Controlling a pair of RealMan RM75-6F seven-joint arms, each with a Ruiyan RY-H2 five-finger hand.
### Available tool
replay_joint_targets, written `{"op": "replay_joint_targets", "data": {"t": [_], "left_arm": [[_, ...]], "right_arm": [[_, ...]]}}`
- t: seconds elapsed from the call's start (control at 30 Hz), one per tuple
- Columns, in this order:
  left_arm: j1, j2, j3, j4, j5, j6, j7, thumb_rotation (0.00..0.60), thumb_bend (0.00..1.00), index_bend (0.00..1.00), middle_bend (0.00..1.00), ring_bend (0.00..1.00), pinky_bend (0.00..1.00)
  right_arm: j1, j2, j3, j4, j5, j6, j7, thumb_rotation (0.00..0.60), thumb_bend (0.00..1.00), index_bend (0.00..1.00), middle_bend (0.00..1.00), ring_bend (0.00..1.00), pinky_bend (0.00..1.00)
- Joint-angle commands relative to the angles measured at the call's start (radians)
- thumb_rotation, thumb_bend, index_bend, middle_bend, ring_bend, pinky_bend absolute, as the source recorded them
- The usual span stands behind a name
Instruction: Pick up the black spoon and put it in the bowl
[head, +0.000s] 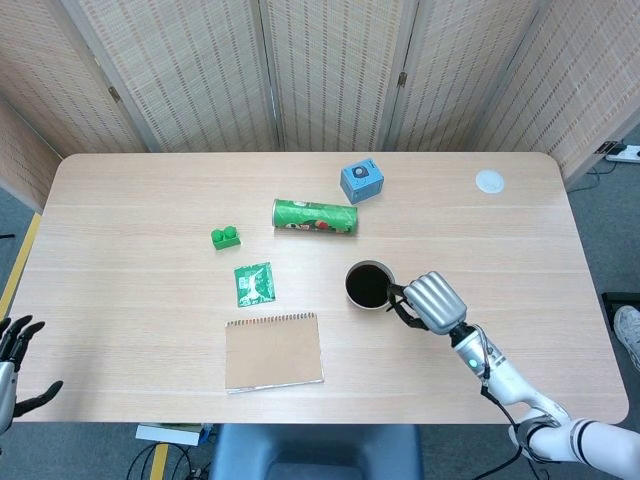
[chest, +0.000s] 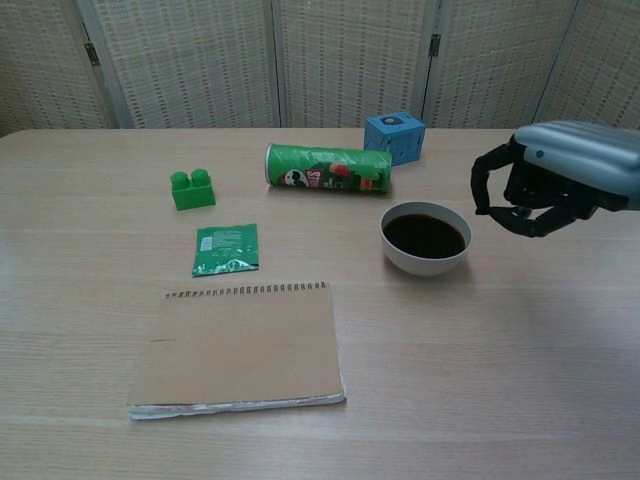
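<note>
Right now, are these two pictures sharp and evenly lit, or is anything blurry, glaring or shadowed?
Head view: even soft light, sharp throughout, with only faint shadows beside the green can and bowl. Chest view: also sharp, though the table shows a pale sheen; the right hand is cut by the frame edge, and the bowl's inside looks uniformly dark.
</note>
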Motion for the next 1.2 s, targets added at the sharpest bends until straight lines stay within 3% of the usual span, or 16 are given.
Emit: {"op": "replay_joint_targets", "data": {"t": [0.03, 0.3, 0.57, 0.97, 1.2], "left_arm": [[0.003, 0.002, 0.001, -0.002, 0.0, 0.003, 0.001, 0.6, 0.17, 0.2, 0.15, 0.1, 0.15], [0.008, 0.008, 0.006, -0.009, 0.001, 0.004, -0.008, 0.6, 0.17, 0.2, 0.15, 0.1, 0.15], [0.009, 0.012, 0.005, -0.014, -0.006, 0.0, -0.004, 0.6, 0.17, 0.2, 0.15, 0.1, 0.15], [0.007, 0.012, 0.006, -0.016, -0.012, -0.012, 0.005, 0.6, 0.17, 0.2, 0.15, 0.1, 0.15], [0.007, 0.01, 0.007, -0.018, -0.009, -0.014, 0.007, 0.6, 0.17, 0.2, 0.15, 0.1, 0.15]], "right_arm": [[0.038, -0.047, 0.043, 0.032, 0.031, -0.03, 0.117, 0.6, 0.41, 0.62, 0.99, 1.0, 1.0], [0.082, -0.172, 0.114, 0.147, 0.13, -0.097, 0.346, 0.6, 0.41, 0.63, 0.99, 1.0, 1.0], [0.121, -0.264, 0.142, 0.243, 0.171, -0.166, 0.526, 0.6, 0.41, 0.63, 0.99, 1.0, 1.0], [0.131, -0.33, 0.148, 0.336, 0.198, -0.218, 0.687, 0.6, 0.41, 0.64, 0.99, 1.0, 1.0], [0.109, -0.316, 0.126, 0.335, 0.183, -0.208, 0.73, 0.6, 0.41, 0.64, 1.0, 1.0, 1.0]]}}
